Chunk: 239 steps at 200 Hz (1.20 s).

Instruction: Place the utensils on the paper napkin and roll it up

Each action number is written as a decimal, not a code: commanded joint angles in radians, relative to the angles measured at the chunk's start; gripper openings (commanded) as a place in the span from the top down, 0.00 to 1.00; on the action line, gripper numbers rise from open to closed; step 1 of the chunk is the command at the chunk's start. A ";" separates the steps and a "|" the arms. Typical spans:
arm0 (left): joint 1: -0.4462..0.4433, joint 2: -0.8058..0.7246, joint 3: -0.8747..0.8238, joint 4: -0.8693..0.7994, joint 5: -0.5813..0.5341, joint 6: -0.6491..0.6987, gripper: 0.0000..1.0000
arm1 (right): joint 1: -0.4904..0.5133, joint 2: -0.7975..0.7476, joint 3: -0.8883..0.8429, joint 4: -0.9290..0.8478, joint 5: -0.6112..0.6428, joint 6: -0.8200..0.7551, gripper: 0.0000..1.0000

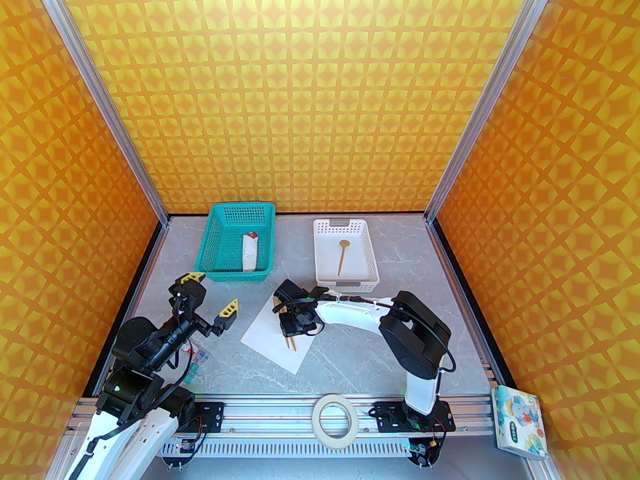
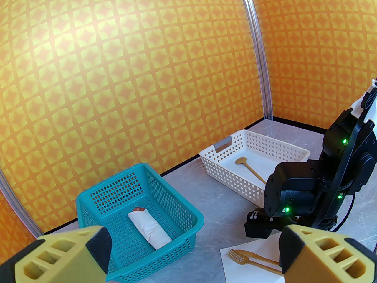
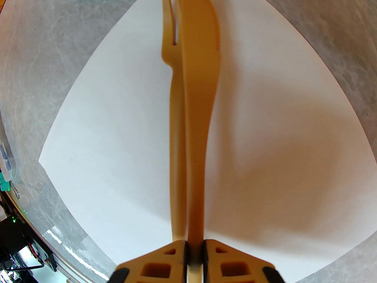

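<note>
The grey table [image 1: 360, 358] is being occupied at its far side by two baskets, a teal basket [image 1: 215, 240] on the left and a white basket [image 1: 371, 255] on the right, standing apart from each other. The napkin [image 1: 265, 330] is being left unrolled and flat on the table, nearer to the arms than both baskets, with its corners turned diagonally.

Over the napkin the right gripper [image 3: 194, 245] is being held low, and its fingers are being pressed together on the handle end of the knife [image 3: 200, 84]. The knife is being kept above the white paper, with its blade pointing away from the fingers. If it is touching the paper cannot be told. The fork [image 3: 170, 49] is lying on the napkin just beside the knife, parallel to it, and its right side is being partly covered by the blade in the wrist view.

The left gripper [image 1: 212, 294] is being held above the table, to the left of the napkin and near the teal basket, with its fingers spread wide and nothing between them.

A box [image 1: 520, 423] is resting at the near right corner, and a tape ring [image 1: 315, 420] on the rail between the arm bases. A white roll [image 1: 249, 253] with a red-brown tip is lying in the teal basket. The spoon [image 1: 342, 255] is lying alone in the white basket.
</note>
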 commanded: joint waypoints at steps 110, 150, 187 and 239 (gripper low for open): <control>0.006 -0.001 -0.007 -0.012 0.016 0.012 0.01 | 0.007 0.040 0.029 0.015 -0.001 0.030 0.80; 0.007 0.002 -0.006 -0.014 0.016 0.012 0.01 | 0.007 0.036 0.029 0.011 -0.004 0.028 0.78; 0.007 0.002 -0.006 -0.012 0.016 0.012 0.01 | 0.006 0.019 0.034 -0.004 0.011 0.023 0.78; 0.007 0.003 -0.005 -0.011 0.016 0.012 0.01 | 0.006 -0.009 0.059 -0.051 0.046 0.000 0.72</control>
